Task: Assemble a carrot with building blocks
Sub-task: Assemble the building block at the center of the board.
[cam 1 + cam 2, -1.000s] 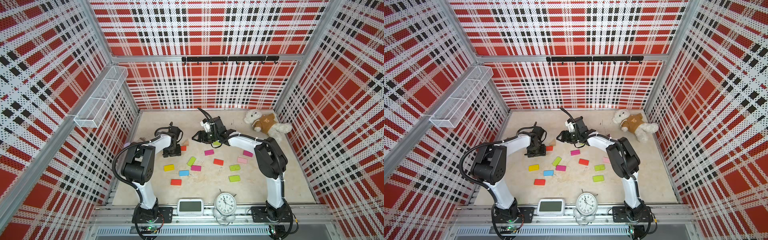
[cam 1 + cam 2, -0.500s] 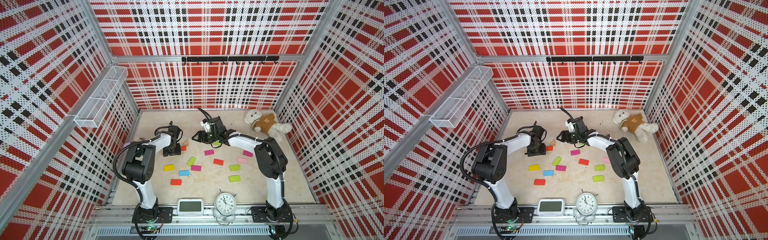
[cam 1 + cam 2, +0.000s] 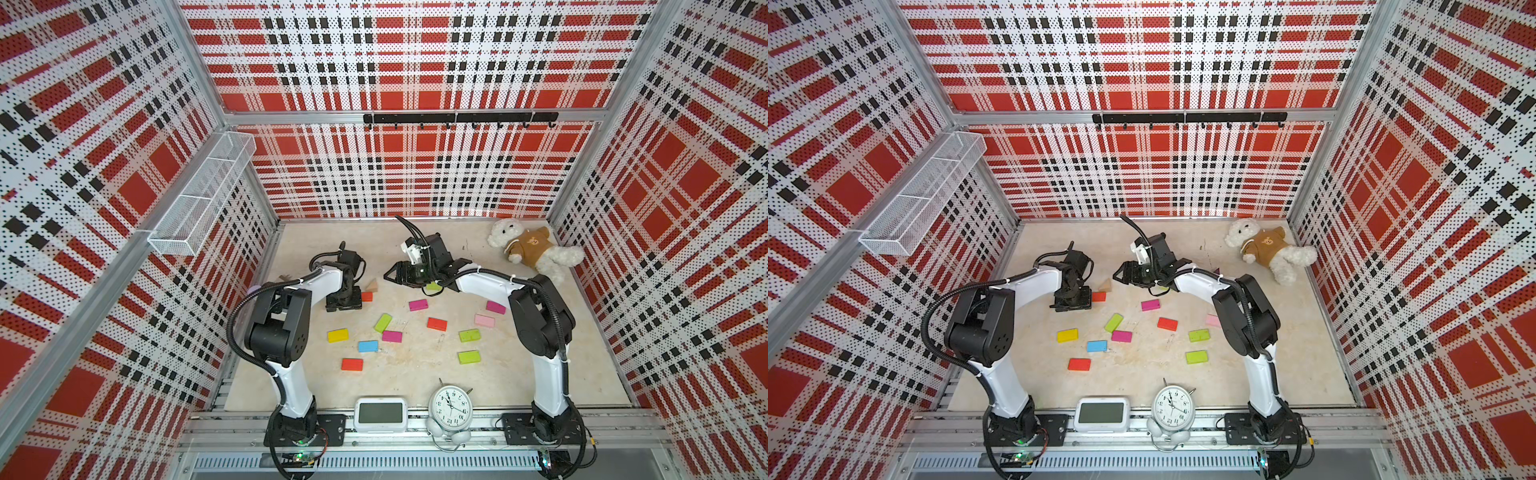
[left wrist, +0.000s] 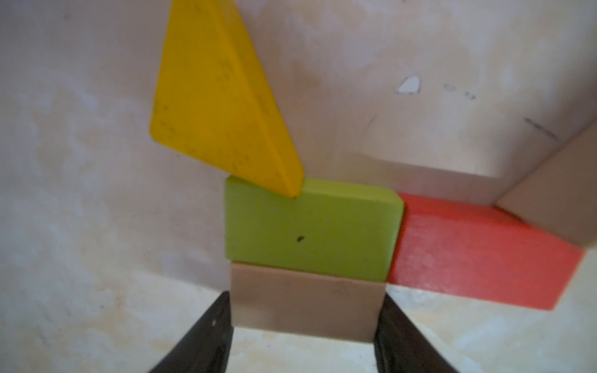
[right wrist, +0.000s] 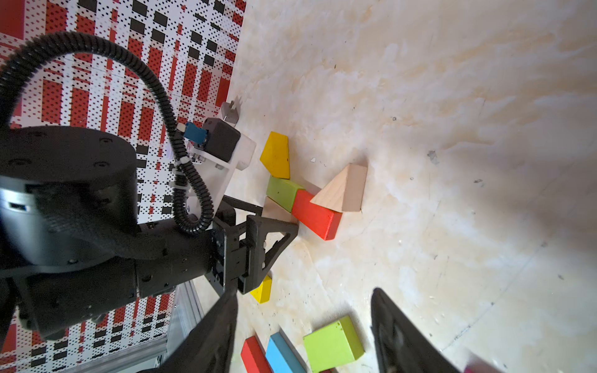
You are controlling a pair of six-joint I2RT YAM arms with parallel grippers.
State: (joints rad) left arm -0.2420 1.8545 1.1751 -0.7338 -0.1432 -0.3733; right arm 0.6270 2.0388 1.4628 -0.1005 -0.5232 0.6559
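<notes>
Beside lime brick [image 4: 310,229], left hand [image 4: 306,295] gripping wood brick [image 4: 303,311]

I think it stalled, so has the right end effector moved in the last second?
No. In a top view the right end effector keeps the same place relative to the magenta brick lying near it.

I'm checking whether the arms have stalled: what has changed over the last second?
Nothing visibly changed. The left hand still has its fingers against the sides of the wood brick, which sits against the lime brick. The right hand still hovers open nearby. The loose bricks lie where they were.
</notes>
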